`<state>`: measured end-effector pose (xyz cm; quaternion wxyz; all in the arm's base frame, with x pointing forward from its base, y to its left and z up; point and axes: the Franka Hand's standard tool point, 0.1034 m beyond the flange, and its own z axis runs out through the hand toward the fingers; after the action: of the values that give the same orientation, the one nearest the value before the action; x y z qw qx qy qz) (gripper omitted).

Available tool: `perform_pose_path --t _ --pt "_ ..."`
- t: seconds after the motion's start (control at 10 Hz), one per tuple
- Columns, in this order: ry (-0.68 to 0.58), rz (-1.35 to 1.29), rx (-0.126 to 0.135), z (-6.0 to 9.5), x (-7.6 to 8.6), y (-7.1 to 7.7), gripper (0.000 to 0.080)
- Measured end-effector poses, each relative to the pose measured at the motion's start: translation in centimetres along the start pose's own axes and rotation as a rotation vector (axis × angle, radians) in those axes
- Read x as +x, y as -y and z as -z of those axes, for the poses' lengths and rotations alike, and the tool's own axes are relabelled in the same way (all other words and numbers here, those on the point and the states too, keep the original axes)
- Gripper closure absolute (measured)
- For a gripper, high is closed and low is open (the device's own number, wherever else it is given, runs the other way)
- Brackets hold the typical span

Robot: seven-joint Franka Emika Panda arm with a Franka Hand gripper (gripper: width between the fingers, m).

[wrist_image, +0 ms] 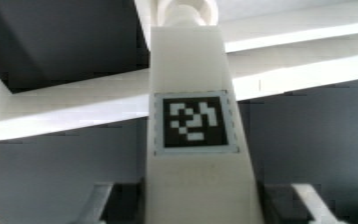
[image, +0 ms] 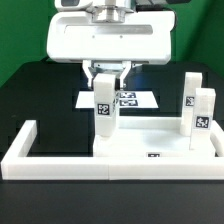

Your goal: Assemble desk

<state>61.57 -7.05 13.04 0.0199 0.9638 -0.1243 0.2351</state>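
Note:
My gripper (image: 105, 82) is shut on the top of a white square leg (image: 104, 112) with a black-and-white tag and holds it upright. The leg's lower end is at the surface of the flat white tabletop (image: 150, 142), near its corner on the exterior view's left; contact cannot be told. In the wrist view the leg (wrist_image: 194, 110) runs up the middle between my gripper (wrist_image: 197, 206) fingers, over the tabletop (wrist_image: 60, 108). Two more tagged legs (image: 190, 98) (image: 204, 118) stand upright on the exterior view's right.
The white U-shaped border frame (image: 22, 142) wraps round the tabletop at the front and both sides. The marker board (image: 132, 99) lies on the black table behind the leg I hold. The arm's white body hangs above the scene.

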Motion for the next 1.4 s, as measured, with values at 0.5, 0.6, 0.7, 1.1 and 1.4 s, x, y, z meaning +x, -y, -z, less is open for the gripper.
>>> perform_pose_path --t 0.5,0.6,0.7,1.1,1.4 --pt "0.014 0.005 -0.007 -0.83 -0.97 0.07 0.0509" --pt "0.004 0.007 -0.011 -0.89 -0.92 0.08 0.0509" --pt "-0.018 0.012 -0.02 -1.01 -0.73 0.07 0.0509" --pt "-0.035 0.015 -0.027 -1.12 -0.61 0.07 0.0429" --pt "-0.035 0.015 -0.028 -1.12 -0.61 0.07 0.018"
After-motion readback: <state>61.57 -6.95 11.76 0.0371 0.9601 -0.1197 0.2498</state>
